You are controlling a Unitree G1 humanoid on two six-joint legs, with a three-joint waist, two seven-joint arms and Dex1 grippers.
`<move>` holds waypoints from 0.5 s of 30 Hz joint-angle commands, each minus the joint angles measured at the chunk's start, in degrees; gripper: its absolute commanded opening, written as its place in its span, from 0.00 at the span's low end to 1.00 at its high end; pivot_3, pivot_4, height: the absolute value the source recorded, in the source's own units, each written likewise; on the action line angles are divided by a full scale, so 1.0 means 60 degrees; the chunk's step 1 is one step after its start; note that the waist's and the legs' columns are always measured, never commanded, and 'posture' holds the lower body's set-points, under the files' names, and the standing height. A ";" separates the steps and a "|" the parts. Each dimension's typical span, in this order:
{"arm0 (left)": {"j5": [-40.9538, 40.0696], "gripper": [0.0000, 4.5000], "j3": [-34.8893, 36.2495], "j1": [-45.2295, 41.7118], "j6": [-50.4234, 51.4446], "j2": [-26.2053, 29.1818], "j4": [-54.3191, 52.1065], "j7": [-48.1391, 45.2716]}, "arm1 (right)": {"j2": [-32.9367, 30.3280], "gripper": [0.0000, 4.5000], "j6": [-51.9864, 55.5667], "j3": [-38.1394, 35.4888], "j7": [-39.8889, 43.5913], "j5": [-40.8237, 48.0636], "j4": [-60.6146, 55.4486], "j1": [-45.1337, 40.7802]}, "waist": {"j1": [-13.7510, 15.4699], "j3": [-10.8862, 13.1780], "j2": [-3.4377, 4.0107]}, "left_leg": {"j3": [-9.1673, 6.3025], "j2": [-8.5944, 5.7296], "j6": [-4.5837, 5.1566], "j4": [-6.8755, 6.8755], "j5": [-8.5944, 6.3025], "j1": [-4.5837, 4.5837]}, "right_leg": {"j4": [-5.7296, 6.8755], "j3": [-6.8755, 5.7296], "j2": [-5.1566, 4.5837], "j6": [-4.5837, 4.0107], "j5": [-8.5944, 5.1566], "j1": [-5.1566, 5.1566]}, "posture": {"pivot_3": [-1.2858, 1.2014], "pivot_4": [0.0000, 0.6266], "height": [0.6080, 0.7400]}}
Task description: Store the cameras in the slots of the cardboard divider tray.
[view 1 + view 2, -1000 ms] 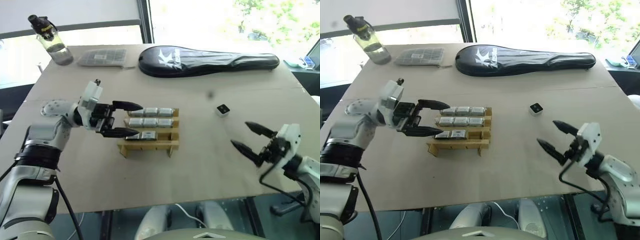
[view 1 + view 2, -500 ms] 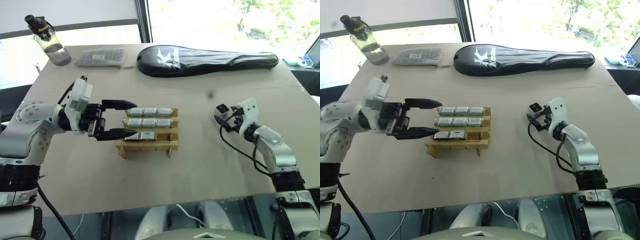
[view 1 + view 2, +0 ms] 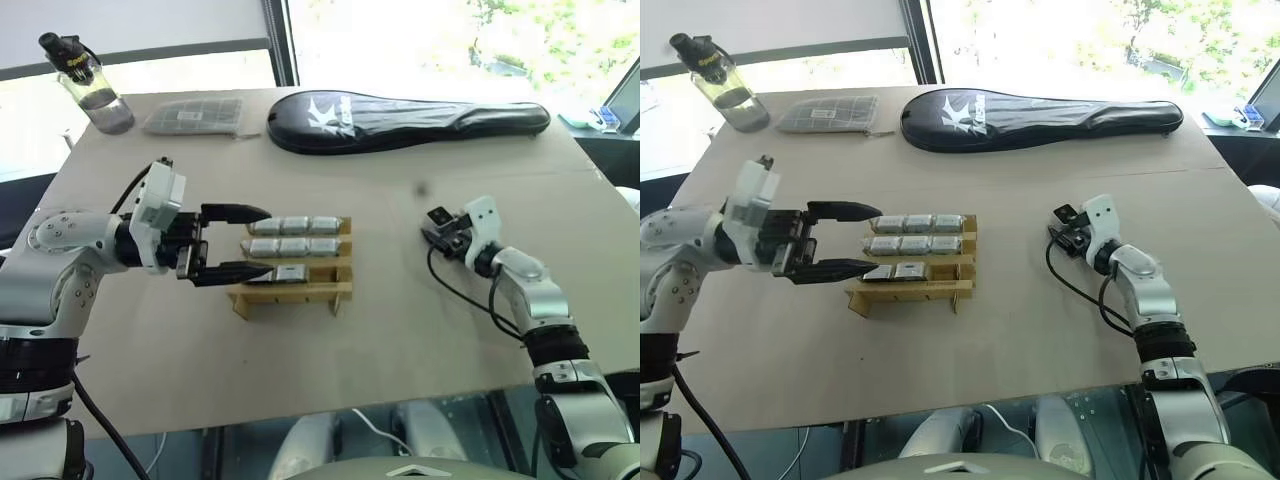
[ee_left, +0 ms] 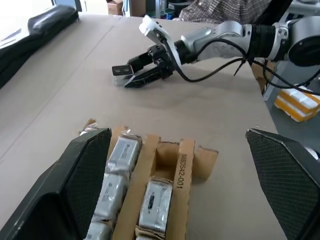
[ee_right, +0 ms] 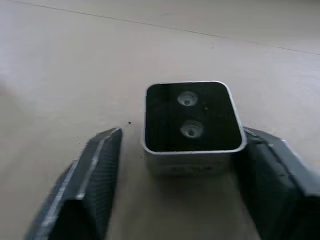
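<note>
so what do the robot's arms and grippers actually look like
Both arms are silver-grey metal with rounded joint housings and black bands at some joints. Each wrist carries a white boxy block. The left gripper and the right gripper each have two black tapered fingers with textured inner pads. A thin black cable loops along the right forearm.

A silver camera (image 5: pixel 192 127) with black face; tan tray (image 3: pixel 292 292).

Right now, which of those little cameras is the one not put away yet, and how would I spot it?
Look across the table to the robot's right, away from the cardboard divider tray. The loose camera sits between the right gripper fingers. Unlike the silver ones lying in the tray, it stands alone, showing a black square face.
</note>
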 commanded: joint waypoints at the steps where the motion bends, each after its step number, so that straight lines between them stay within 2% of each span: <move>1: 0.0066 1.00 0.0358 -0.0150 -0.0196 -0.0037 -0.0059 0.0009 | -0.0055 0.41 -0.0564 0.0025 0.0023 -0.0207 -0.0165 -0.0045 | 0.0007 0.0000 0.0000 | 0.0000 0.0000 0.0000 0.0000 0.0000 0.0000 | 0.0000 0.0000 0.0000 0.0000 0.0000 0.0000 | 0.52 0.24 1.00; 4: 0.0224 1.00 0.0196 -0.0408 -0.0353 -0.0416 0.0106 0.0265 | -0.0460 0.41 -0.2091 0.0518 -0.0447 -0.1459 -0.0015 -0.0030 | 0.0057 0.0003 0.0004 | 0.0000 -0.0001 0.0000 0.0000 0.0000 -0.0001 | -0.0001 -0.0001 0.0000 0.0000 0.0000 -0.0001 | 0.52 0.24 1.00; 8: 0.0577 1.00 -0.0102 -0.1154 -0.0558 -0.0860 0.1068 0.0159 | -0.0798 0.41 -0.3588 0.1050 -0.0608 -0.2417 -0.0524 -0.0022 | 0.0052 0.0002 0.0003 | -0.0002 -0.0004 -0.0001 0.0004 0.0000 -0.0001 | 0.0001 -0.0008 0.0000 0.0001 0.0000 -0.0002 | 0.52 0.24 1.00; 15: 0.0718 1.00 -0.0745 -0.2862 -0.0449 -0.1605 0.3135 -0.1263 | -0.1305 0.41 -0.6372 0.2253 -0.0462 -0.4077 -0.0873 -0.0956 | -0.0165 0.0001 0.0000 | 0.0005 -0.0009 -0.0002 0.0011 0.0002 -0.0002 | 0.0003 -0.0022 0.0005 0.0001 0.0000 -0.0009 | 0.52 0.24 1.00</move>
